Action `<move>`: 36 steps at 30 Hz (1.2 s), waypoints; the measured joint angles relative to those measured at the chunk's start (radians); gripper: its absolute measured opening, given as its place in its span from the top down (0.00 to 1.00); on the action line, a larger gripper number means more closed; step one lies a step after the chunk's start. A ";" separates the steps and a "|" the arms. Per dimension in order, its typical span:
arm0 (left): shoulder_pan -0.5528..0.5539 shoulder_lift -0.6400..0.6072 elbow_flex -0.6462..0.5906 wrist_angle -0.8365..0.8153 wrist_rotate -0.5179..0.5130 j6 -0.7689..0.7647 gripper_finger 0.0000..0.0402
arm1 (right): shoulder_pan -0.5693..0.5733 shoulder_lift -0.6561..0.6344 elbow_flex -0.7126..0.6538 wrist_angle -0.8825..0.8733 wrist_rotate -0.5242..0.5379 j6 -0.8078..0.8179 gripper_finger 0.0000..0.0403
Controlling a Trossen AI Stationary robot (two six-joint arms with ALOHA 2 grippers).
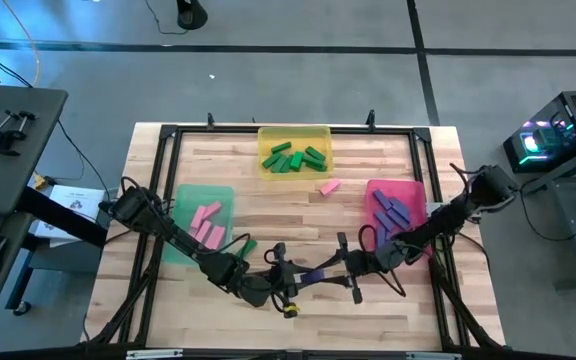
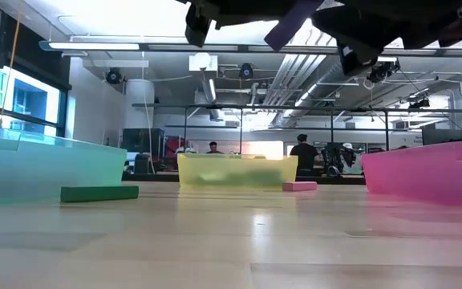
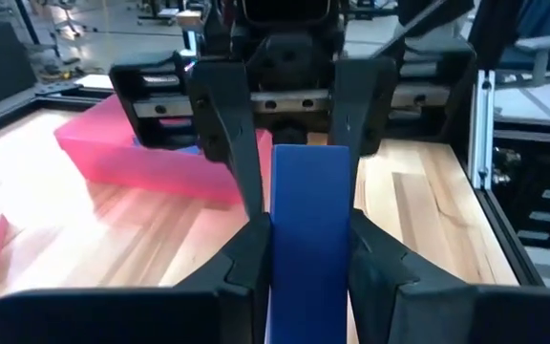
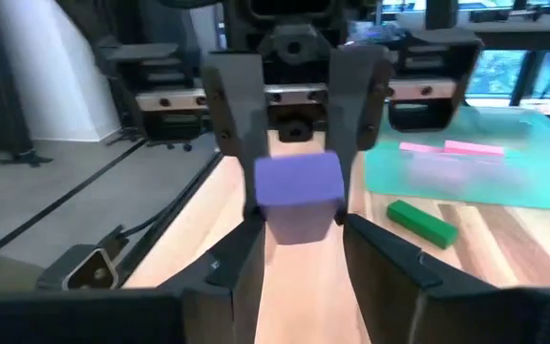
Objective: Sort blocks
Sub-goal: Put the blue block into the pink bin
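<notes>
Blue-purple block (image 1: pixel 318 272) is up off the table, hanging level over the middle of the front edge, and both my arms meet on it. My left gripper (image 1: pixel 293 278) is clamped on one end, pads pressed flat against both long sides. My right gripper (image 1: pixel 346 266) faces it head-on at the other end; whether those jaws actually grip, I cannot tell.

Under us, bare wood (image 1: pixel 298 215) runs from the front edge back toward the yellow tray (image 1: pixel 265 133) at the back edge, which is loaded with green blocks (image 1: pixel 293 158). The green tray (image 1: pixel 183 195) sits by the left edge holding pink blocks (image 1: pixel 206 225), with a loose green block (image 1: pixel 246 245) just off its front corner. The pink tray (image 1: pixel 413 188) by the right edge carries more blue-purple blocks (image 1: pixel 393 212). One loose pink block (image 1: pixel 329 186) lies between the yellow and pink trays.
</notes>
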 joint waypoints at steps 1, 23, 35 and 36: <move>0.000 0.000 0.000 -0.004 0.004 0.001 0.80 | -0.001 0.000 0.000 -0.001 -0.012 -0.003 0.67; 0.004 0.002 -0.003 -0.014 0.007 -0.001 0.79 | -0.015 -0.004 0.063 -0.120 -0.023 -0.022 0.64; 0.014 0.002 -0.003 -0.125 0.008 -0.096 0.60 | 0.043 -0.194 0.072 -0.528 0.232 0.085 0.81; 0.014 0.002 -0.003 -0.143 0.011 -0.116 0.58 | 0.050 -0.235 0.072 -0.632 0.278 0.136 0.81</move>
